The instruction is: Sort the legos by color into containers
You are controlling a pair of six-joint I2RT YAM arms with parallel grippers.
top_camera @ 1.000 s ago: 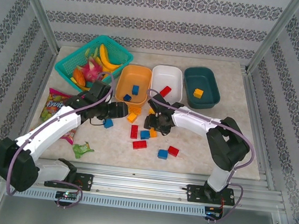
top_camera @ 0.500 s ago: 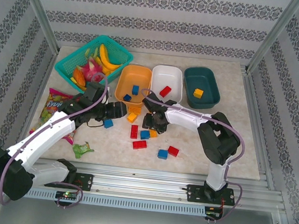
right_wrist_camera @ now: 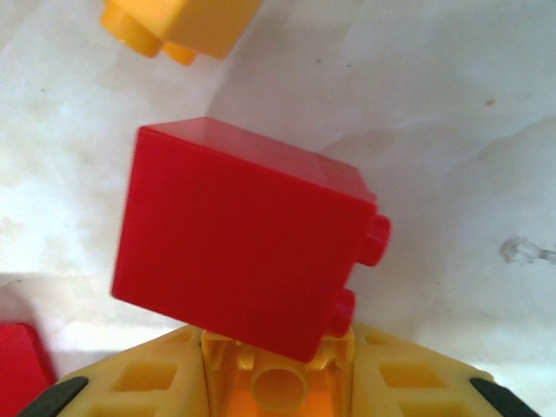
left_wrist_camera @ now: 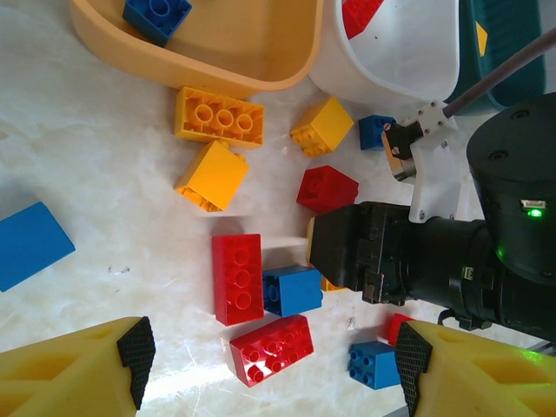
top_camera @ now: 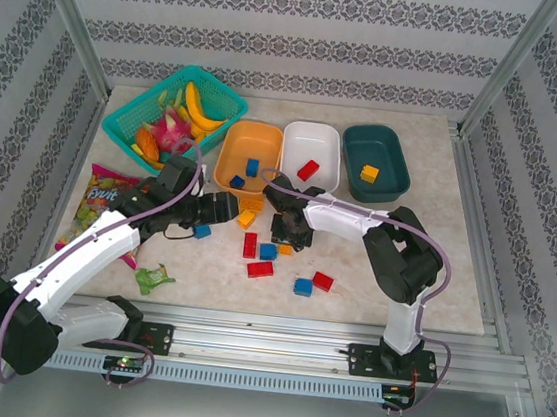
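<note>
Legos (top_camera: pixel 250 245) scattered before orange tub (top_camera: pixel 251 137), white tub (top_camera: pixel 311 142), teal tub (top_camera: pixel 376 144), one orange-yellow brick (right_wrist_camera: pixel 278 382) gripped

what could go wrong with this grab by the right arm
1. The red brick seems to lean on the orange-yellow brick pinched in the right gripper; it may get dragged or lifted along.
2. The left gripper hovers open close to it, so the two could collide.

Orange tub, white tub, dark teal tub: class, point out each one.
Orange tub (top_camera: pixel 251 143): top external view, bare floor, far end.
White tub (top_camera: pixel 312 142): top external view, bare floor, far end.
Dark teal tub (top_camera: pixel 374 144): top external view, bare floor, far end.
</note>
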